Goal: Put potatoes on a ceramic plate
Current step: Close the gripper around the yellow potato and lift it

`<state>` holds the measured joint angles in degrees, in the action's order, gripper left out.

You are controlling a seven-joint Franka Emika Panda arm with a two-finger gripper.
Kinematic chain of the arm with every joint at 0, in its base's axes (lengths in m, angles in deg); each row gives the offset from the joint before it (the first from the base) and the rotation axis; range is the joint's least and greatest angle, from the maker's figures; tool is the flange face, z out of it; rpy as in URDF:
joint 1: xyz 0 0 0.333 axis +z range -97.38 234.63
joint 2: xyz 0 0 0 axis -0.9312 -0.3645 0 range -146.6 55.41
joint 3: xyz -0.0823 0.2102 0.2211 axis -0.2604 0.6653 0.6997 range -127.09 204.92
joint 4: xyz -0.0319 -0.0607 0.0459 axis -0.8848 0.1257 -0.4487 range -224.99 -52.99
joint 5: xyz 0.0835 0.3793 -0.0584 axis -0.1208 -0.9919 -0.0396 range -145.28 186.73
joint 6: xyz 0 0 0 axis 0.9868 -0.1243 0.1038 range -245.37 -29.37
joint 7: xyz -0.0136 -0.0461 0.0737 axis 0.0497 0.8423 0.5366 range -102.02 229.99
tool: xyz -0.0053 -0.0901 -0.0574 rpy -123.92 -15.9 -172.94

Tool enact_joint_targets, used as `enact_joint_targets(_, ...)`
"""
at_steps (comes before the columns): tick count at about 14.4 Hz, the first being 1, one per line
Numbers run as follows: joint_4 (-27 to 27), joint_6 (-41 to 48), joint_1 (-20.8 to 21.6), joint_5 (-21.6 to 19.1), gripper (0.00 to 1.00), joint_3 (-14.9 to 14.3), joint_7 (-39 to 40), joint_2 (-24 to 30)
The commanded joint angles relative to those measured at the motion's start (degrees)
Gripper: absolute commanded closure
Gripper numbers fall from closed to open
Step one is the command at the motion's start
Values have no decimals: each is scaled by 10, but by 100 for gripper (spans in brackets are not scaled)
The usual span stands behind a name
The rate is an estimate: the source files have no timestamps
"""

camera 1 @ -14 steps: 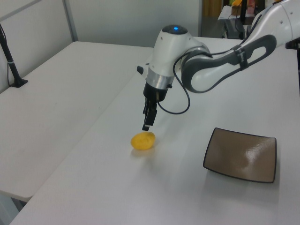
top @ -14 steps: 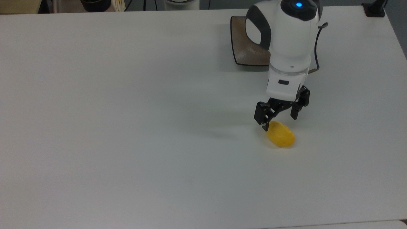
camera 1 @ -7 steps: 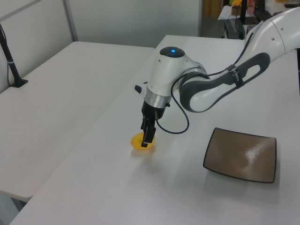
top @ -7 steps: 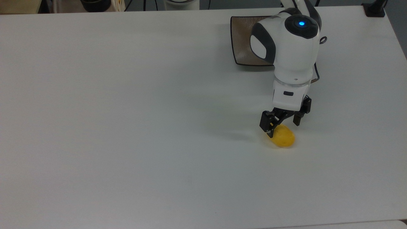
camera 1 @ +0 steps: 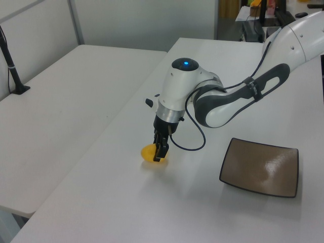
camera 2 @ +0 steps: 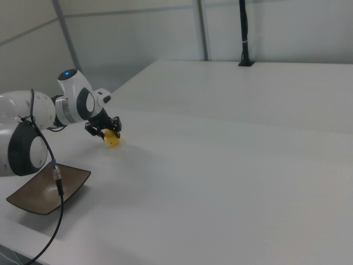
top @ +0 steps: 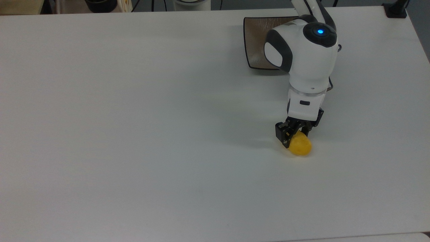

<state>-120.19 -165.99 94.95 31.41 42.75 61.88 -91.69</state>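
The yellow potato [top: 301, 145] lies on the white table [top: 134, 117], right of centre in the top view. My gripper [top: 295, 135] is down at table level, its black fingers [top: 283, 133] closing around the potato's two sides and covering its far end. In the left view the potato [camera 1: 147, 152] sticks out to the left of the gripper [camera 1: 159, 152]. The right view shows the potato [camera 2: 112, 141] just under the gripper [camera 2: 108, 132]. The square brown-grey plate [top: 257, 40] sits behind the arm, bare and partly hidden by it; the same plate [camera 1: 260, 167] lies to the left view's right.
A black cable [camera 2: 55, 182] hangs from the arm over the plate [camera 2: 47, 190] in the right view. A black post [top: 396, 10] stands at the table's far right corner in the top view. A second white table [camera 1: 61, 101] adjoins in the left view.
The gripper has come down from above the potato to table level, and its fingers have narrowed from wide apart but not yet closed on the potato. The potato has stayed in place.
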Motion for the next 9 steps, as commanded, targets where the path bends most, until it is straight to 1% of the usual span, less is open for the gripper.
enact_joint_targets(1,6,1,3,14,94,1,-15,-4)
enact_joint_targets(3,-11,21,8,14,95,2,-26,25)
enact_joint_targets(4,-18,34,12,13,100,1,-34,47)
enact_joint_targets(5,-24,49,12,9,100,2,-42,64)
enact_joint_targets(6,-39,71,12,7,100,1,-49,98)
enact_joint_targets(9,-124,136,11,5,100,2,-78,226)
